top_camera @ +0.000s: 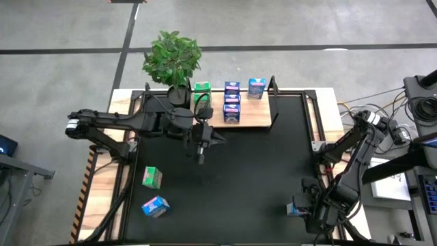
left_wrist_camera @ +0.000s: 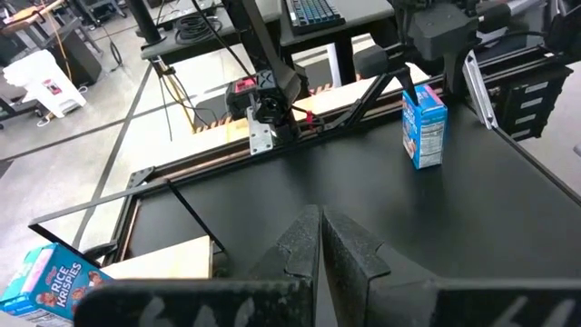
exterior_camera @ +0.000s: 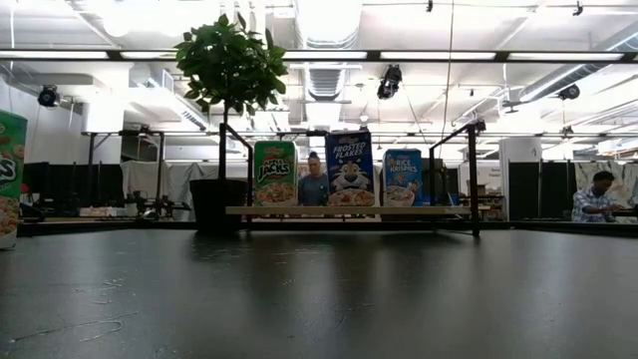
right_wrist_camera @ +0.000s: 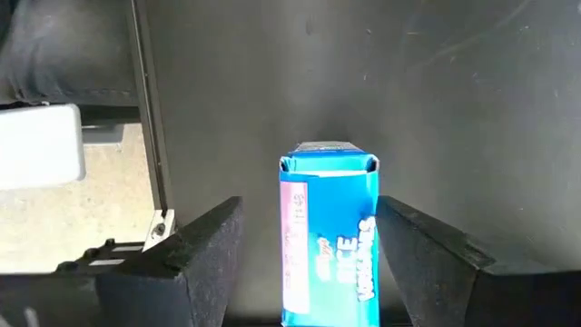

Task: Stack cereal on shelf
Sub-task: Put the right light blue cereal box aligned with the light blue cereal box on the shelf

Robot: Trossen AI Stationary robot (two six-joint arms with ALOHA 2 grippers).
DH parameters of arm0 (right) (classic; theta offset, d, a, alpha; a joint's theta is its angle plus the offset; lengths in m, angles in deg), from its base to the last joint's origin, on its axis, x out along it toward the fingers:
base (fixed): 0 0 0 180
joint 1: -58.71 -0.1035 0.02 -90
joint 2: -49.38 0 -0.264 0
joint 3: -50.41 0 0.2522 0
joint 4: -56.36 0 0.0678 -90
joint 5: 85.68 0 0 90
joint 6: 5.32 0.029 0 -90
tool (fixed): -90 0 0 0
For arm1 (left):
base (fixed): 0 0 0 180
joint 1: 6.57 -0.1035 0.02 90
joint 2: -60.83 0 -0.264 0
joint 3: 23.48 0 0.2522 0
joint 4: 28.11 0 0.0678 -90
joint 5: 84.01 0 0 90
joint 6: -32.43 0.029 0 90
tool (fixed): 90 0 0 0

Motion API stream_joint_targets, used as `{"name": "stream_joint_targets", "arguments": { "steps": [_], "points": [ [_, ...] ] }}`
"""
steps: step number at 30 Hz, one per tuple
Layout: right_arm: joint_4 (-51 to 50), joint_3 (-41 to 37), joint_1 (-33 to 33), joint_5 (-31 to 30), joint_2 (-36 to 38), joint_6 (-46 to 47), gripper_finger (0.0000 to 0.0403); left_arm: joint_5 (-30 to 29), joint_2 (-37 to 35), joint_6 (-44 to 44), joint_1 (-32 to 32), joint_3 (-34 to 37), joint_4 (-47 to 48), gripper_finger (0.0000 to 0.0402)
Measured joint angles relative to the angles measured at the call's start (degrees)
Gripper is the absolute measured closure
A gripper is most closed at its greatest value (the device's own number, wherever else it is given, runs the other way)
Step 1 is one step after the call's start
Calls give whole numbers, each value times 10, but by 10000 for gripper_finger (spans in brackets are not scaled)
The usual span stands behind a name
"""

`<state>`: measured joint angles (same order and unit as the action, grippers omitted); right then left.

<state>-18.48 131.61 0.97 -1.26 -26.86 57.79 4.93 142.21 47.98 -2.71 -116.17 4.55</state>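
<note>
The light-wood shelf [top_camera: 256, 116] lies at the far middle of the black mat and bears several upright cartons: a green one [top_camera: 201, 89] and blue ones [top_camera: 232, 101] [top_camera: 257, 87]. They also show in the low view [exterior_camera: 350, 170]. A green carton [top_camera: 151, 178] and a blue carton [top_camera: 156, 206] lie loose at the near left. My left gripper [top_camera: 201, 157] [left_wrist_camera: 320, 245] is shut and empty above the mat's middle. My right gripper [top_camera: 300, 205] [right_wrist_camera: 309, 236] is open at the near right. Its fingers stand on either side of an upright blue carton [right_wrist_camera: 329, 236] [left_wrist_camera: 424, 127] that rests on the mat.
A potted plant [top_camera: 173, 55] stands at the shelf's far left corner. A black frame rail [top_camera: 311, 116] edges the mat [top_camera: 259, 178]. A green carton [exterior_camera: 10, 179] shows at the low view's left edge. People sit in the room beyond the table [exterior_camera: 596, 194].
</note>
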Motion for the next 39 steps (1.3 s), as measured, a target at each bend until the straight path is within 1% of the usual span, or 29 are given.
{"name": "stream_joint_targets", "arguments": {
  "steps": [12, 19, 23, 32, 35, 39],
  "points": [
    [-2, 0, 0, -4, -33, -31, 171, 0, 0, 2, 0, 0, 6, 402],
    [-3, -2, 0, 2, -16, 32, 179, 0, 0, 2, 0, 0, 7, 401],
    [-6, -2, 0, 18, -7, 31, 183, 0, 0, 2, 0, 0, 10, 401],
    [-17, -2, 0, 31, 5, 36, 184, 0, 0, 2, 0, 0, 15, 402],
    [-21, -2, 0, 27, 8, 70, 184, 0, 0, 2, 0, 0, 14, 402],
    [-58, -2, 2, 14, 8, 113, 184, 0, 0, 2, 0, 0, 14, 402]
  ]
}}
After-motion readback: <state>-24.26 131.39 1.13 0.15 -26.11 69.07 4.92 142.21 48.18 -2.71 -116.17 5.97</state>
